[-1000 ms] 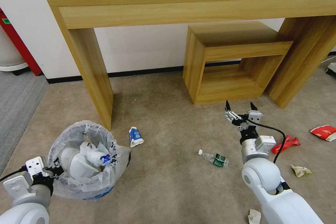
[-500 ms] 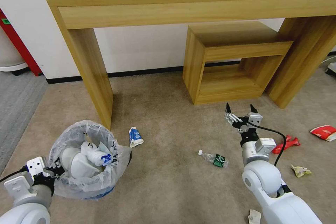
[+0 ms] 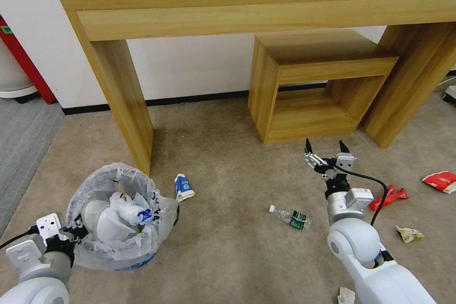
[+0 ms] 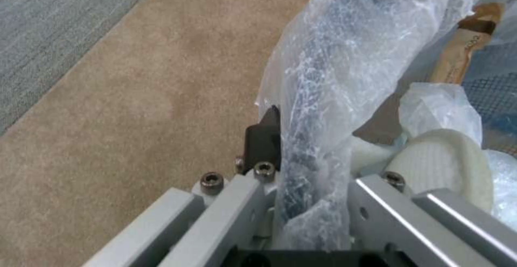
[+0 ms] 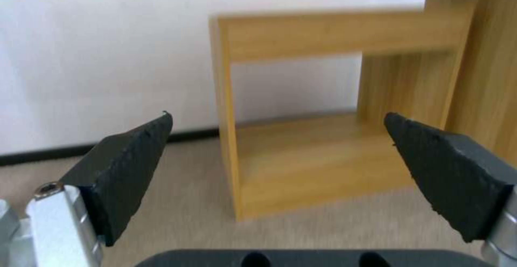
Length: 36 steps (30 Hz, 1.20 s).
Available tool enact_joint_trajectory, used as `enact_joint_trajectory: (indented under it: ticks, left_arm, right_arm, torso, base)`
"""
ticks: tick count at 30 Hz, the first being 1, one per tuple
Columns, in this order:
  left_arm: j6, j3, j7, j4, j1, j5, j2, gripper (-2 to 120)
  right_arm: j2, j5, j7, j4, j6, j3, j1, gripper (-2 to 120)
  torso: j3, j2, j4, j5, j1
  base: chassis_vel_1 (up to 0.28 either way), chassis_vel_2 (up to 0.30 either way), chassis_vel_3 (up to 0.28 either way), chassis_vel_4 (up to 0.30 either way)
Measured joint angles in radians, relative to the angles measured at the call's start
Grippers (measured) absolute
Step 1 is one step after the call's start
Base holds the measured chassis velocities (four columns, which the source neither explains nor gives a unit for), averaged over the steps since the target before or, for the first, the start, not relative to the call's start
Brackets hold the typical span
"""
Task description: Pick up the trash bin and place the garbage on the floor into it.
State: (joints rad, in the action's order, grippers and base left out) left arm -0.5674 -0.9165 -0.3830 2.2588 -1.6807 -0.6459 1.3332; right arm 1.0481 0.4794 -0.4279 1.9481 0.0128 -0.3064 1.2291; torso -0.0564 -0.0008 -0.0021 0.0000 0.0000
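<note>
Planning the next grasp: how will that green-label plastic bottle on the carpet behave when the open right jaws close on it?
The bottle looks empty and crumpled, so probably light and it will likely give when squeezed. It lies on its side, so a nudge from the right gripper may roll it.

Left end effector (image 3: 76, 233) low at the near-left rim of the trash bin (image 3: 118, 218), clamped on the bagged rim. Left wrist view: one black fingertip (image 4: 265, 137) outside the bag wall, the other side hidden by plastic. Left arm bent, wrist close to the bin. Right arm extended forward, well right of the bin, wrist raised. Right end effector (image 3: 327, 149) points ahead, jaws spread wide, holding nothing; both black fingertips (image 5: 129, 166) well apart.
</note>
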Motion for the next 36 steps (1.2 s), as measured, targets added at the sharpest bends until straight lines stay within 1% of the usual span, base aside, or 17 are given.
enact_joint_trajectory:
  ticks: [1, 4, 5, 7, 9, 11, 13, 15, 18, 20, 23, 24, 27, 29, 32, 35, 36]
  left_arm:
    - [0.000, 0.000, 0.000, 0.000, 0.000, 0.000, 0.000, 1]
    - [0.000, 0.000, 0.000, -0.003, 0.005, 0.001, 0.004, 1]
    - [0.000, 0.000, 0.000, -0.003, 0.005, 0.001, 0.004, 1]
    - [0.001, 0.000, 0.000, -0.008, 0.007, 0.001, 0.005, 1]
    - [0.002, -0.001, 0.000, -0.009, 0.009, 0.001, 0.006, 1]
    - [0.006, -0.002, 0.000, -0.014, 0.014, 0.001, 0.010, 1]
    - [0.008, -0.002, 0.000, -0.017, 0.016, 0.001, 0.011, 1]
    - [0.011, -0.001, 0.001, -0.024, 0.019, 0.004, 0.015, 1]
    - [0.013, 0.001, 0.001, -0.033, 0.024, 0.007, 0.017, 1]
    - [0.013, 0.003, 0.001, -0.037, 0.029, 0.008, 0.016, 1]
    - [0.013, 0.009, 0.001, -0.050, 0.050, 0.005, 0.010, 1]
    - [0.013, 0.009, 0.001, -0.050, 0.050, 0.005, 0.010, 1]
    - [0.010, 0.038, -0.001, -0.088, 0.091, -0.003, -0.011, 1]
    - [0.010, 0.045, -0.001, -0.098, 0.098, -0.004, -0.015, 1]
    - [0.010, 0.049, 0.002, -0.106, 0.099, -0.005, -0.017, 1]
    - [0.009, 0.046, 0.001, -0.106, 0.103, -0.010, -0.019, 1]
    - [0.009, 0.046, 0.001, -0.106, 0.103, -0.010, -0.019, 1]
  right_arm:
    - [0.000, 0.000, 0.000, 0.000, 0.000, 0.000, 0.000, 100]
    - [-0.027, 0.097, -0.078, -0.001, -0.108, 0.061, -0.026, 100]
    - [-0.027, 0.097, -0.078, -0.001, -0.108, 0.061, -0.026, 100]
    - [-0.055, 0.162, -0.114, -0.020, -0.181, 0.099, -0.048, 100]
    - [-0.066, 0.188, -0.122, -0.030, -0.203, 0.112, -0.057, 100]
    - [-0.088, 0.279, -0.153, -0.052, -0.276, 0.145, -0.075, 100]
    - [-0.091, 0.312, -0.169, -0.063, -0.296, 0.157, -0.081, 100]
    - [-0.083, 0.367, -0.222, -0.093, -0.334, 0.180, -0.091, 100]
    - [-0.063, 0.388, -0.256, -0.131, -0.372, 0.194, -0.091, 100]
    - [-0.059, 0.388, -0.259, -0.151, -0.388, 0.202, -0.092, 100]
    - [-0.107, 0.333, -0.196, -0.233, -0.406, 0.248, -0.104, 100]
    - [-0.107, 0.333, -0.196, -0.233, -0.406, 0.248, -0.104, 100]
    - [-0.165, 0.218, -0.111, -0.316, -0.403, 0.276, -0.099, 100]
    - [-0.176, 0.180, -0.089, -0.343, -0.390, 0.288, -0.103, 100]
    - [-0.189, 0.140, -0.053, -0.393, -0.380, 0.326, -0.130, 100]
    - [-0.186, 0.102, -0.024, -0.459, -0.347, 0.422, -0.185, 100]
    - [-0.186, 0.102, -0.024, -0.459, -0.347, 0.422, -0.185, 100]
  torso:
    - [0.000, 0.000, 0.0000, 0.0000, 0.000]
    - [0.000, 0.000, 0.0000, 0.0000, 0.000]
    - [0.000, 0.000, 0.0000, 0.0000, 0.000]
    - [0.000, 0.000, 0.0001, 0.0000, 0.000]
    - [0.000, 0.000, 0.0000, 0.0001, 0.000]
    - [0.000, 0.000, 0.0000, 0.0000, 0.000]
    - [0.000, 0.000, 0.0000, 0.0000, 0.000]
    - [0.000, 0.000, 0.0001, 0.0000, 0.000]
    - [0.000, 0.000, 0.0001, 0.0002, 0.000]
    - [0.000, 0.000, 0.0000, 0.0002, 0.000]
    - [0.000, 0.000, 0.0002, 0.0002, 0.000]
    - [0.000, 0.000, 0.0002, 0.0002, 0.000]
    - [0.000, 0.000, -0.0002, -0.0001, 0.000]
    - [0.000, 0.000, -0.0008, -0.0005, 0.000]
    - [0.000, 0.000, -0.0004, 0.0001, 0.000]
    - [0.000, 0.000, 0.0003, 0.0000, 0.000]
    - [0.000, 0.000, 0.0003, 0.0000, 0.000]
  base:
    - [0.000, 0.000, 0.000, 0.000]
    - [0.000, 0.000, 0.000, 0.000]
    - [0.000, 0.000, 0.000, 0.000]
    - [0.000, 0.000, 0.000, 0.000]
    - [0.000, 0.000, 0.000, 0.000]
    - [0.000, 0.000, 0.000, 0.000]
    - [0.000, 0.000, 0.000, 0.000]
    - [0.000, 0.000, 0.000, 0.000]
    - [0.000, 0.000, 0.000, 0.000]
    - [0.000, 0.000, 0.000, 0.000]
    - [0.000, 0.000, 0.000, 0.000]
    - [0.000, 0.000, 0.000, 0.000]
    - [0.000, 0.000, 0.000, 0.000]
    - [0.000, 0.000, 0.000, 0.000]
    - [0.000, 0.000, 0.000, 0.000]
    - [0.000, 0.000, 0.000, 0.000]
    - [0.000, 0.000, 0.000, 0.000]
